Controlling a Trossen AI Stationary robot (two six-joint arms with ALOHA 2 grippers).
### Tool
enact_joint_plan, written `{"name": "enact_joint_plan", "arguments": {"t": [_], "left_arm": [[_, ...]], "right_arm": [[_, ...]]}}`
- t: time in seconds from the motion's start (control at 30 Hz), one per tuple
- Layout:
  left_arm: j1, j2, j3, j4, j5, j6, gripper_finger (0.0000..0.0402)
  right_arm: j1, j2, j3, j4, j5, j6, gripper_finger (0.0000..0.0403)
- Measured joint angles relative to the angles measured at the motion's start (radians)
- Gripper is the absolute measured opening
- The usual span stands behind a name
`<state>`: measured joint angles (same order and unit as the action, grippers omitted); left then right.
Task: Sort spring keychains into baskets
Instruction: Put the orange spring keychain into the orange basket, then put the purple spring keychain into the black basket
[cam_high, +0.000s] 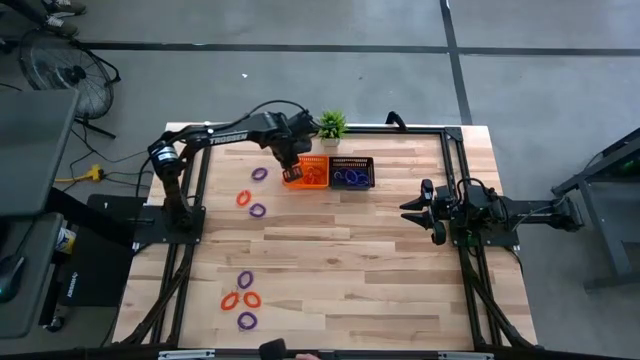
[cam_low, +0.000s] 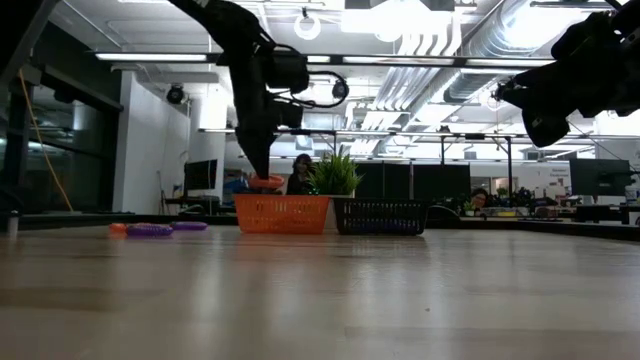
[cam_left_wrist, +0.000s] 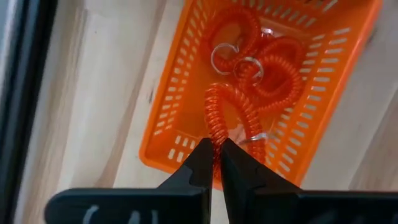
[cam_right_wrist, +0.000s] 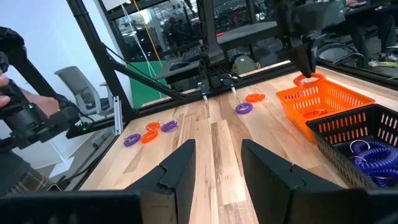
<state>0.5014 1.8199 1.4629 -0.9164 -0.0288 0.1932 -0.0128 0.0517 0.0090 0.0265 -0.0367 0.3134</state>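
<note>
My left gripper (cam_high: 292, 172) hangs over the left end of the orange basket (cam_high: 312, 172), shut on an orange-red spring keychain (cam_left_wrist: 231, 107). Other orange-red keychains (cam_left_wrist: 273, 59) lie inside that basket. The black basket (cam_high: 352, 172) stands against the orange basket's right side and holds blue keychains (cam_right_wrist: 368, 155). Loose purple and orange-red keychains lie on the table left of the baskets (cam_high: 243, 198) and near the front edge (cam_high: 245, 298). My right gripper (cam_right_wrist: 214, 165) waits open at the table's right side, holding nothing. My left gripper pinches one spot of the orange-red keychain's coil (cam_left_wrist: 215, 138) between its two fingertips. The fingers come from above, pointing steeply down. The coiled loop hangs below them over the basket's left end, about level with the rim (cam_low: 266, 182). Whether it touches the keychains beneath, I cannot tell.
A small green potted plant (cam_high: 332, 125) stands just behind the baskets at the far edge. Black frame rails (cam_high: 455, 160) run along the table's sides. Bare wood lies between the baskets and the front group of keychains.
</note>
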Motion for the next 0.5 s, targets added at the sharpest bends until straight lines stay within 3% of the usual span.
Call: {"name": "enact_joint_plan", "arguments": {"t": [0.5], "left_arm": [[0.000,-0.001,0.001,-0.001,-0.004,0.046,0.0155]], "right_arm": [[0.000,0.000,0.000,0.000,0.000,0.000,0.0124]]}}
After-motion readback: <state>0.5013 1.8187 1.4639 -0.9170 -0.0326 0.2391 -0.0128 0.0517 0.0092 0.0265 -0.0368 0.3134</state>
